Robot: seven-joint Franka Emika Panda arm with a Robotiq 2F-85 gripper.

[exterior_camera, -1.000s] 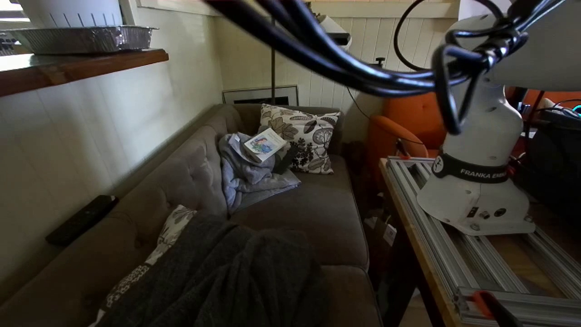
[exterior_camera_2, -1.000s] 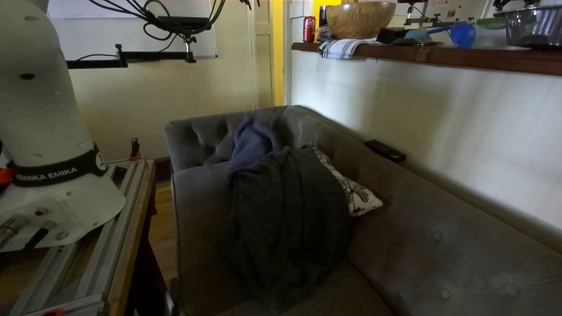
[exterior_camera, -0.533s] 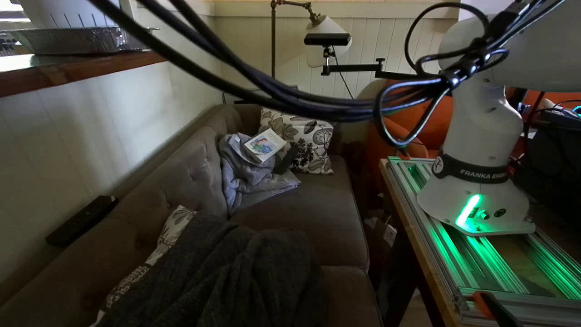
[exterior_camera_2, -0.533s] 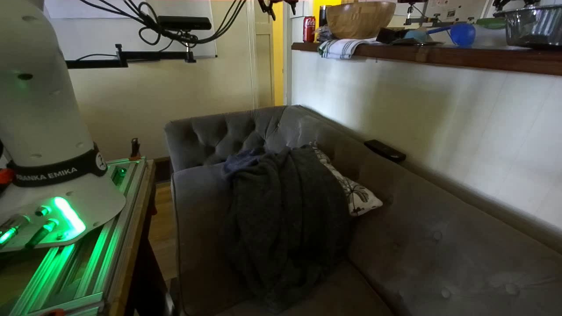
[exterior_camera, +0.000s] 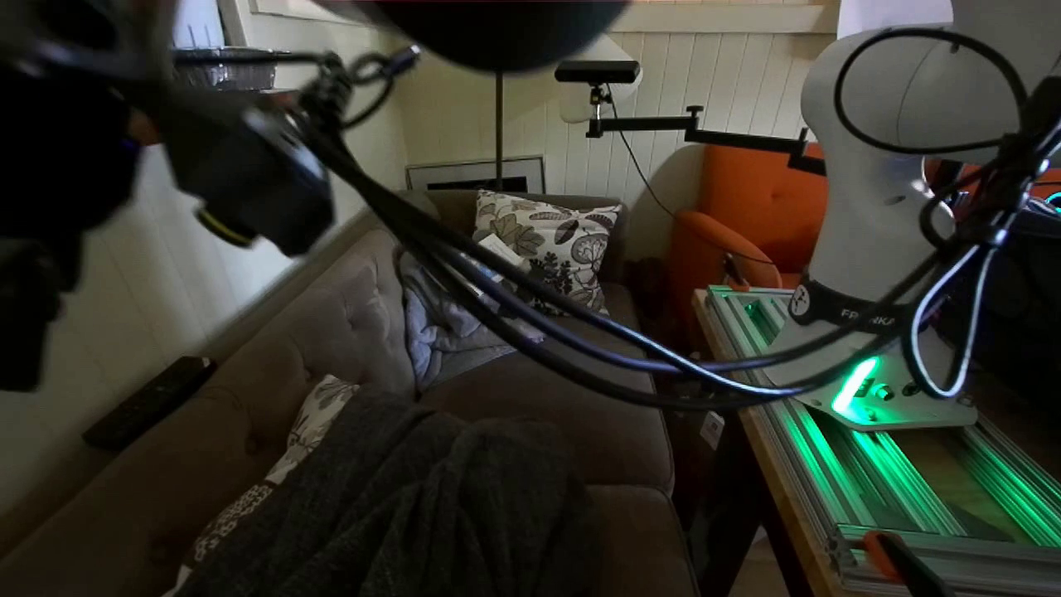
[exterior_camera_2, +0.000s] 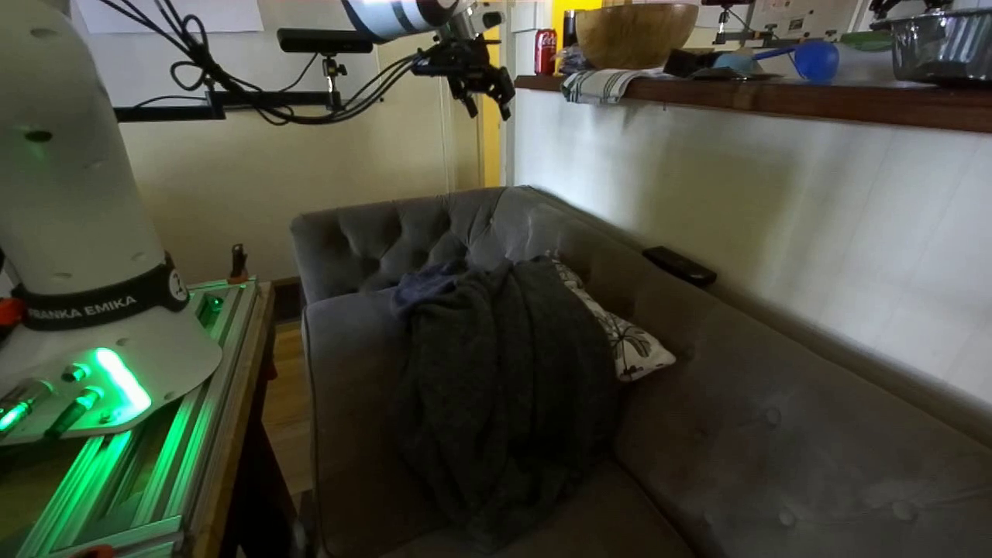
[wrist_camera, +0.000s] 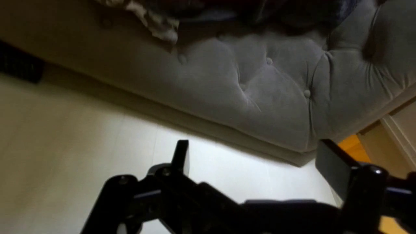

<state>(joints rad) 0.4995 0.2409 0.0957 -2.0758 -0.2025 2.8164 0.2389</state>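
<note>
An orange armchair (exterior_camera: 767, 207) is shown only in an exterior view; by the wrist view the pincer (wrist_camera: 254, 143) is shown with fingers (wrist_camera: 331, 165) spread apart — nothing gripped. The dark blanket (exterior_camera_2: 504, 387) is draped over the sofa (exterior_camera_2: 356, 356), well below the pincer.

PLACE: home, living-room area | SEATING: orange armchair (exterior_camera: 758, 203), buttoned grey sofa (exterior_camera_2: 690, 434) | ON SOFA: dark throw (exterior_camera_2: 511, 387), leaf-print cushion (exterior_camera: 572, 228), remote control (exterior_camera_2: 680, 266) along top of back | LIGHTING: shaded lamp (exterior_camera: 613, 48) before panelled wall (exterior_camera: 713, 83) | WOODEN LEDGE (exterior_camera_2: 775, 101): bowl (exterior_camera_2: 635, 35), striped towel (exterior_camera_2: 601, 85), red drink can (exterior_camera_2: 545, 50)
</note>
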